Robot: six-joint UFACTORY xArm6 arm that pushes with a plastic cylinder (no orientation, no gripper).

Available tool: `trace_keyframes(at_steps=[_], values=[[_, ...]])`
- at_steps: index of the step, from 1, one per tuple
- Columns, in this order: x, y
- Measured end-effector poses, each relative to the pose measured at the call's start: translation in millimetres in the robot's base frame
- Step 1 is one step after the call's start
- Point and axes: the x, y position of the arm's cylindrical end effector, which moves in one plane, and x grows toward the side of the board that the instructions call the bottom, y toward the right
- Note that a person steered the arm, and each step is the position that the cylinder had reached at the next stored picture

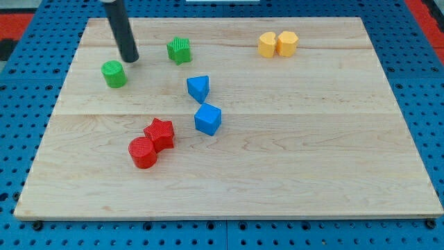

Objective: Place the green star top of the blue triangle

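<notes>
The green star (179,50) lies near the view's top left on the wooden board (312,139). The blue triangle (198,88) lies just below and slightly right of it, a short gap apart. My tip (130,59) rests on the board left of the green star and just above right of the green cylinder (114,73), touching neither that I can tell.
A blue cube (208,119) sits below the blue triangle. A red star (159,132) and a red cylinder (143,153) touch at lower left. Two yellow blocks (277,44) sit side by side at the top right. A blue pegboard (21,139) surrounds the board.
</notes>
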Motion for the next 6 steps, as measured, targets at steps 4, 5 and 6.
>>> trace_keyframes(at_steps=[4,5,6], values=[[13.6,89.3],[37.7,89.3],[71.1,89.1]])
